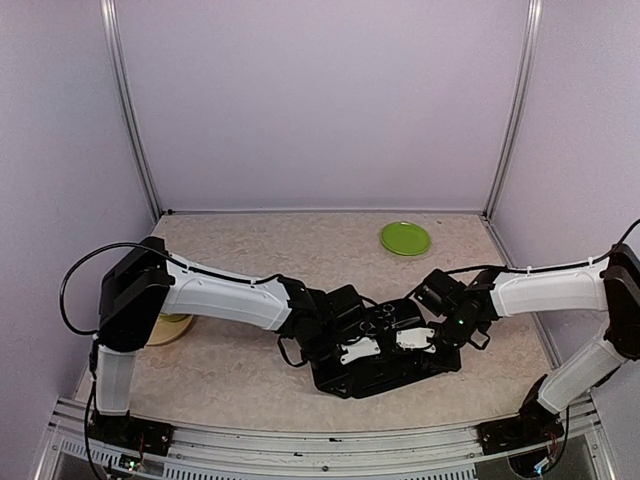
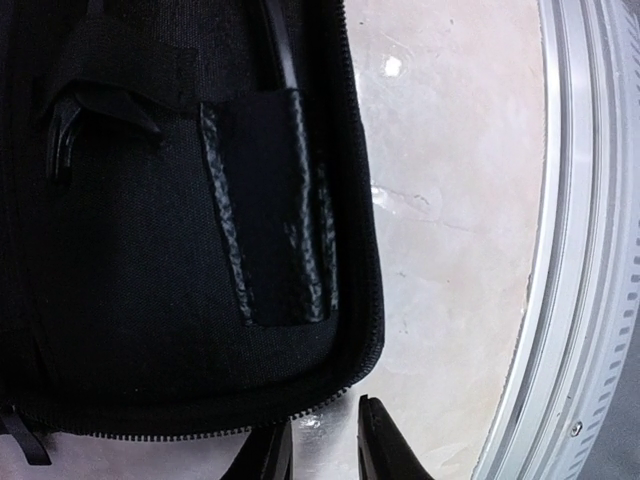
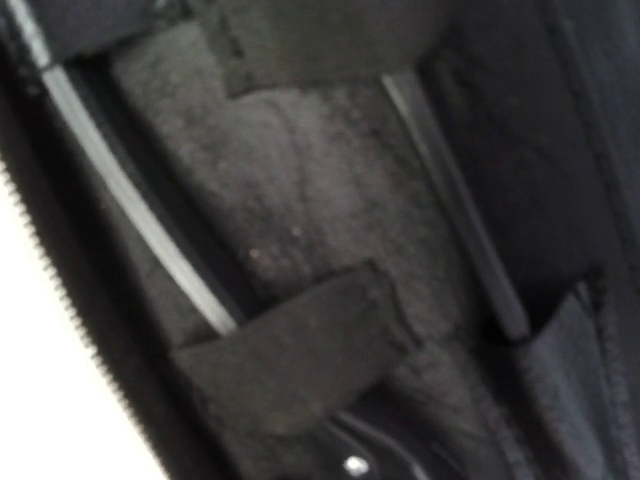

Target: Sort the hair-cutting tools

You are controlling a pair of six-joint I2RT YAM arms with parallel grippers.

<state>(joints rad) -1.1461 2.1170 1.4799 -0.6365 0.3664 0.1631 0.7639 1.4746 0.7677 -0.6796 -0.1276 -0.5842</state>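
L arm + R arm crowd over case; far table free bar green plate.

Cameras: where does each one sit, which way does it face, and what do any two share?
Top external: above and behind the bases, looking down on the table; the left arm and right arm show, meeting over the open black case.
Left wrist: on the left arm, facing the case's corner and the table; its own fingers show at the bottom.
Right wrist: close over the case lining, a slim silver tool under straps; no fingers visible.
All three views share the case.
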